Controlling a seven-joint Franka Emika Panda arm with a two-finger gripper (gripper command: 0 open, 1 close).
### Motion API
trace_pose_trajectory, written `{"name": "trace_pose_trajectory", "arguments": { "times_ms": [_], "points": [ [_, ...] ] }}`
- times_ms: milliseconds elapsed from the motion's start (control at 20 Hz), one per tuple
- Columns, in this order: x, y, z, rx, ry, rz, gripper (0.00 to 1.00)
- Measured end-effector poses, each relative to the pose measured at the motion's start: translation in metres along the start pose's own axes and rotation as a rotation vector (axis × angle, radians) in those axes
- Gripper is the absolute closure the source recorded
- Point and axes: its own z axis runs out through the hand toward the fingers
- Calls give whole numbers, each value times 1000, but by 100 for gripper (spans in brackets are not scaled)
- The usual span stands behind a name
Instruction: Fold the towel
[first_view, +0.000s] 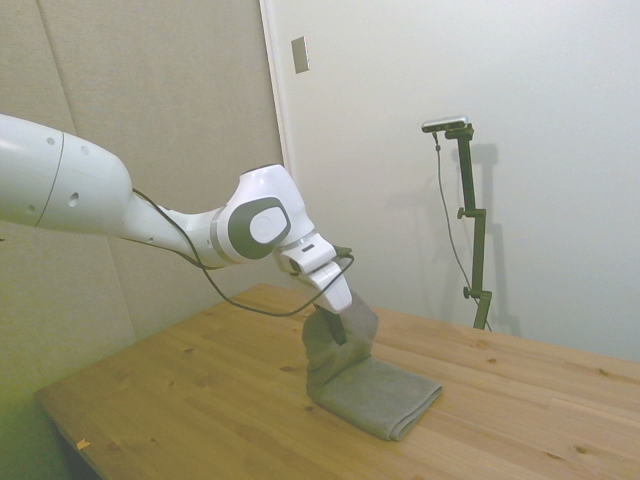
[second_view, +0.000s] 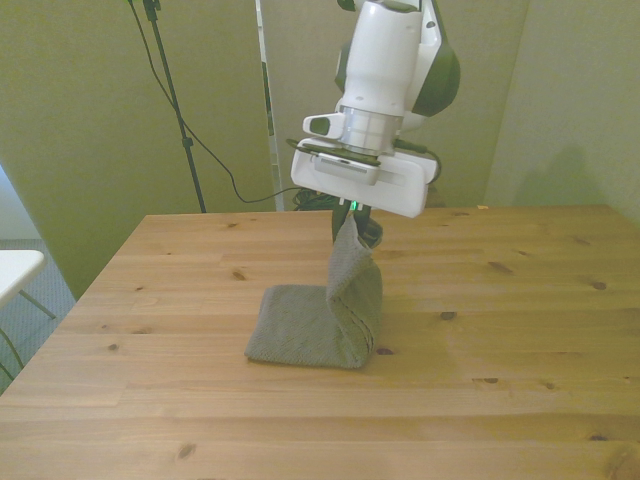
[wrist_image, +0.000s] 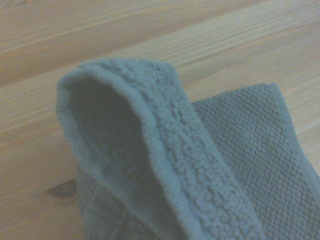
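The gripper (second_view: 352, 217) is clenched on one end of the grey towel (second_view: 318, 322), holding that end lifted above the wooden counter (second_view: 520, 330). The raised part stands nearly upright, while the other end lies flat on the counter toward the front view's left, near the counter's middle.

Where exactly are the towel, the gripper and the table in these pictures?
towel (second_view: 300, 328): front view, on the flat part lying on the wood.
gripper (second_view: 356, 224): front view, where it pinches the towel's lifted end.
table (second_view: 520, 400): front view, bare wood.
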Motion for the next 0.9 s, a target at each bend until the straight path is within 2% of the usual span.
{"name": "trace_pose_trajectory", "arguments": {
  "times_ms": [50, 100, 550, 900],
  "points": [
    [7, 6, 5, 11, -11, 1, 100],
    [13, 10, 8, 22, -20, -1, 0],
    [29, 23, 40, 143, -159, -55, 0],
    [39, 30, 45, 150, -169, -59, 0]
  ]
}}
